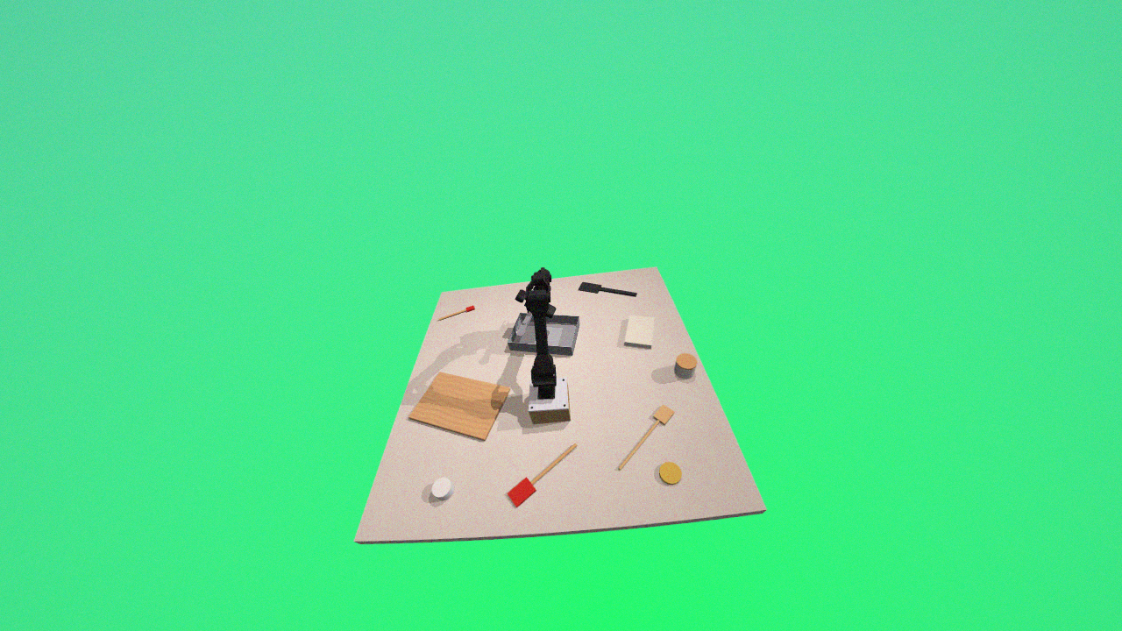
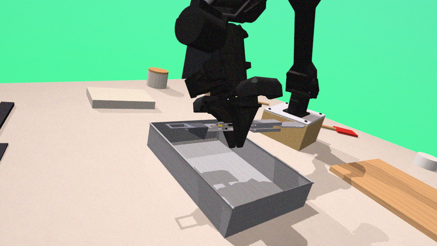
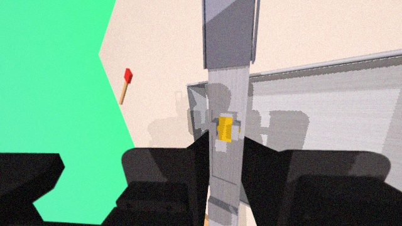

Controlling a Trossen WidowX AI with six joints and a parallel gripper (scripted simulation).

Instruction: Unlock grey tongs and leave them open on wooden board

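We observe the gripper (image 2: 236, 143) closed narrow on the grey tongs (image 2: 213, 126), its two black fingers pressing the arms from either side just behind the small yellow lock piece (image 3: 225, 129). The tongs are held level above the roasting tin (image 2: 195, 180), clear of its rim, with the loop end out past the tin's long rim and the serrated tips (image 2: 291, 124) reaching toward the arm's base block (image 2: 311, 134). The wooden board (image 2: 388, 186) lies well apart from the tin, with nothing resting on its visible part.
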